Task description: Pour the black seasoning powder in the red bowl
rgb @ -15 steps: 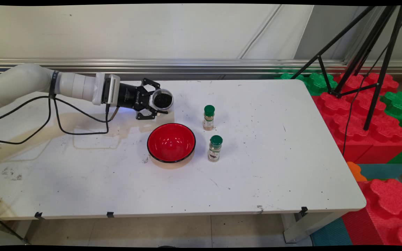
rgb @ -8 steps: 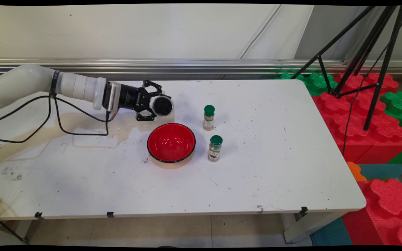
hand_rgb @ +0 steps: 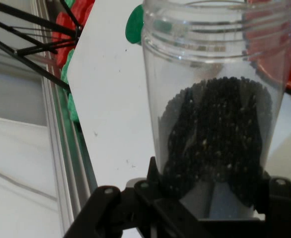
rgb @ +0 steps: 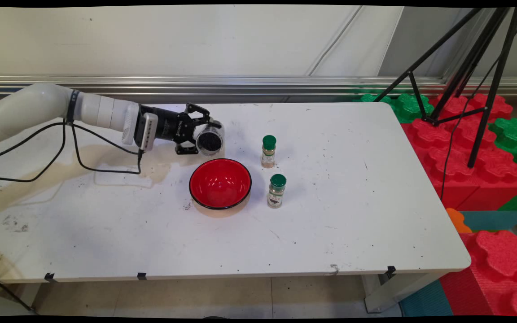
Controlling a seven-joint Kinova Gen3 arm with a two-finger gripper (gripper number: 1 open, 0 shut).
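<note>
Gripper: the black two-finger gripper (rgb: 204, 134) reaches in from the left, roughly level over the white table (rgb: 352, 215), just beyond the far-left rim of the bowl.
Jaws: clenched on the clear plastic jar (rgb: 210, 138) (hand_rgb: 217, 114), one finger on each side of its lower body.
Jar: lidless and tilted partway, its threaded open mouth tipping toward the bowl and the near side of the table; it is held off the table.
Contents: small black grains (hand_rgb: 217, 139) piled in the jar's lower part, nearest the fingers; the neck is see-through and bare.
Bowl: a round bowl, red inside with a black rim (rgb: 220, 183), standing on the table just nearer the camera than the jar and apart from it.
Spice bottles: two small upright bottles with green caps stand right of the bowl, one farther back (rgb: 268, 151), the other (rgb: 277, 191) just beside the bowl's right rim.
Cables: black cables (rgb: 74, 152) hang from the arm over the table's left part.
</note>
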